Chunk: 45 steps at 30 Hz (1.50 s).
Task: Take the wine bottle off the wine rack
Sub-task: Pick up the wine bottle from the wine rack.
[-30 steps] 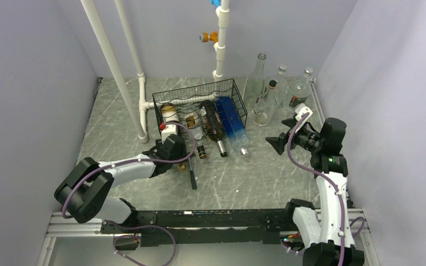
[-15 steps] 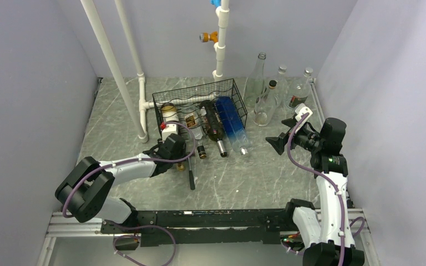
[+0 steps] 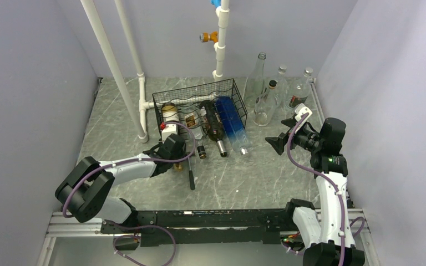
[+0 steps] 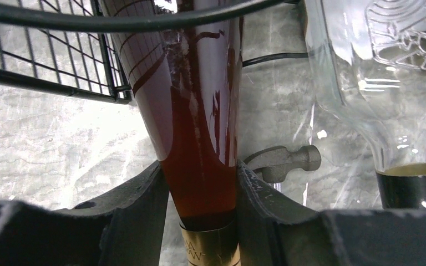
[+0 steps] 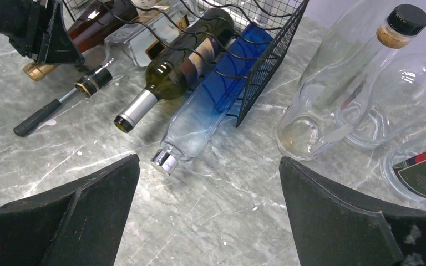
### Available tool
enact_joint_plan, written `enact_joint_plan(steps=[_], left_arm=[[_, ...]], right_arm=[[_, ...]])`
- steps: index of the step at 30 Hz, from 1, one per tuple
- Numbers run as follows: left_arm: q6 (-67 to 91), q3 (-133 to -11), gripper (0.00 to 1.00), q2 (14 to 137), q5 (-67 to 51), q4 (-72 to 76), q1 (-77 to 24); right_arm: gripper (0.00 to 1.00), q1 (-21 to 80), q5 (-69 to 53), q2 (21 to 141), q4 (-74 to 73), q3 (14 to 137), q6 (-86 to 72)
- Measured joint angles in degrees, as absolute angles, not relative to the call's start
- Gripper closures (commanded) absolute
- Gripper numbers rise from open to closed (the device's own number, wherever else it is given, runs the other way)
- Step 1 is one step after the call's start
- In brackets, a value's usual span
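One reddish-brown glass wine bottle [image 4: 199,127] in the black wire-mesh wine rack [image 3: 199,97], toward the far edge of the counter [image 3: 238,177]. Left fingers [image 4: 138,205] clamped on its protruding neck for withdrawal; right fingers [image 5: 77,210] apart, idle.

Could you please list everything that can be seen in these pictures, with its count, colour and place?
wine rack: one, black wire, middle rear of the table
brown bottle: one, brown with a gold neck foil, lying at the rack's left end
clear bottle: one, clear with a dark cap, lying beside the brown one
green bottle: one, dark green with a silver neck, lying in the rack
blue bottle: one, blue, lying at the rack's right end
hammer: one, metal head and black handle, on the table in front of the rack
standing bottles: four, clear, right of the rack
pipes: several, white, at the back
table: one, grey marbled
left gripper: closed on the brown bottle's neck
right gripper: open, holding nothing
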<state>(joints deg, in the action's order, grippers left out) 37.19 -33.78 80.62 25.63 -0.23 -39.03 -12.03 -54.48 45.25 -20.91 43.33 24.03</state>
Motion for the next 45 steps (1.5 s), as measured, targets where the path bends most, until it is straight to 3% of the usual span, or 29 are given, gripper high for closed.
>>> enact_joint_plan(steps=[10,29,45], left_arm=[[38.26,-33.1,1.0,79.37,26.11,-0.4,-38.92],[39.68,-24.23,1.0,65.76,24.67,-0.03,-41.47],[48.34,-22.72,1.0,59.31,30.92,-9.04,-51.42]], right_arm=[[0.0,-11.94,-54.46,45.25,-20.91,43.33,24.05],[0.0,-11.94,-54.41,44.91,-20.91,43.33,24.05],[0.0,-11.9,-54.39,44.75,-20.93,43.33,24.18]])
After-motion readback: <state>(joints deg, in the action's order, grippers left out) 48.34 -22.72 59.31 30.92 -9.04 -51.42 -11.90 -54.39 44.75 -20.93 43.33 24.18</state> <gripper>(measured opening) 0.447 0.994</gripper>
